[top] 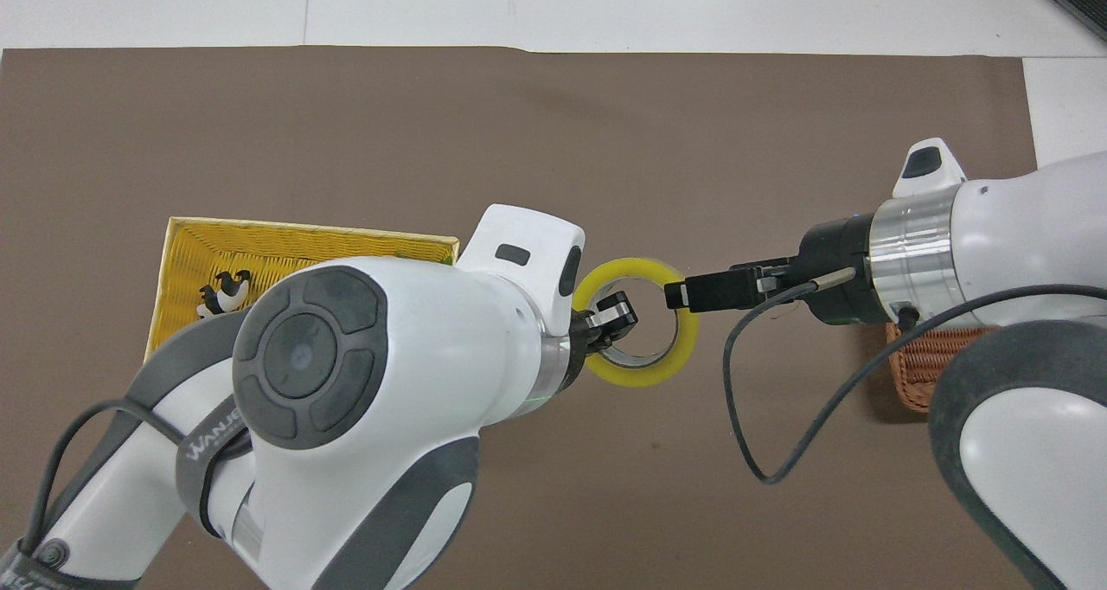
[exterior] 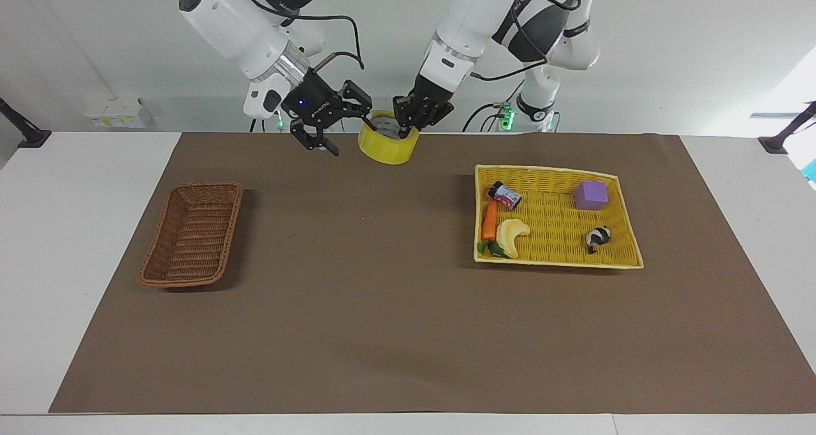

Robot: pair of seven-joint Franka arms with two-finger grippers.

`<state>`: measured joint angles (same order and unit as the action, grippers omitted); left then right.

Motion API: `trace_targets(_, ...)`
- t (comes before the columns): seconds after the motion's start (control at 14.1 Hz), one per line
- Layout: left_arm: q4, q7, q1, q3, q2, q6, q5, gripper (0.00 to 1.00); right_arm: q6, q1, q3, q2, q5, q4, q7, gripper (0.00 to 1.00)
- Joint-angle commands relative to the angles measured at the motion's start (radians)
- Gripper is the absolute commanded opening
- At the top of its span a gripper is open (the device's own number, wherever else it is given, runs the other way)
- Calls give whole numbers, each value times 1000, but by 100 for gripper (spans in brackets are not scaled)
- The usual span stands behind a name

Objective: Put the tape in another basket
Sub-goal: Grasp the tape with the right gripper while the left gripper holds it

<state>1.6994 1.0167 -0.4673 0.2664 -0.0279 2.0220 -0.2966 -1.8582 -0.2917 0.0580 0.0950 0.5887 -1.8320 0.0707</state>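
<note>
Left gripper clamps the tape by its rim, aloft; right gripper, jaws spread, closes in. Light, stiff, slick: pinch the wall.

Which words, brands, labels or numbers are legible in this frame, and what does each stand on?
"WANJE": grey band on the left arm, cut off by the arm's curve.
Print on the right claw's black body: too small to read.
Label on the small can in the yellow tray: blurred.
Tape: no print visible.
</note>
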Motion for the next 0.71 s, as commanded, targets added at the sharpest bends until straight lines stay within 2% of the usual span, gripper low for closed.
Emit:
trace_targets(0.0, 17, -18, -30, -10, 28, 79, -33, 0, -1, 9, -1, 35, 29, -56, 44, 100)
trace_targets(0.28, 8, -17, -59, -10, 22, 122, -33, 0, 5, 8, -3, 38, 28, -70, 96, 100)
trace_targets(0.35, 8, -17, -59, -10, 22, 127, -33, 0, 8, 9, -1, 38, 28, -70, 136, 92)
trace_targets(0.43, 8, -17, -59, -10, 22, 126, -33, 0, 10, 14, -1, 37, 28, -69, 152, 61)
trace_targets(0.5, 9, -18, -57, -10, 23, 123, -33, 0, 16, 20, -1, 34, 28, -67, 153, 42)
trace_targets(0.64, 9, -18, -57, -10, 22, 119, -33, 0, 45, 37, 0, 29, 33, -56, 155, 9)
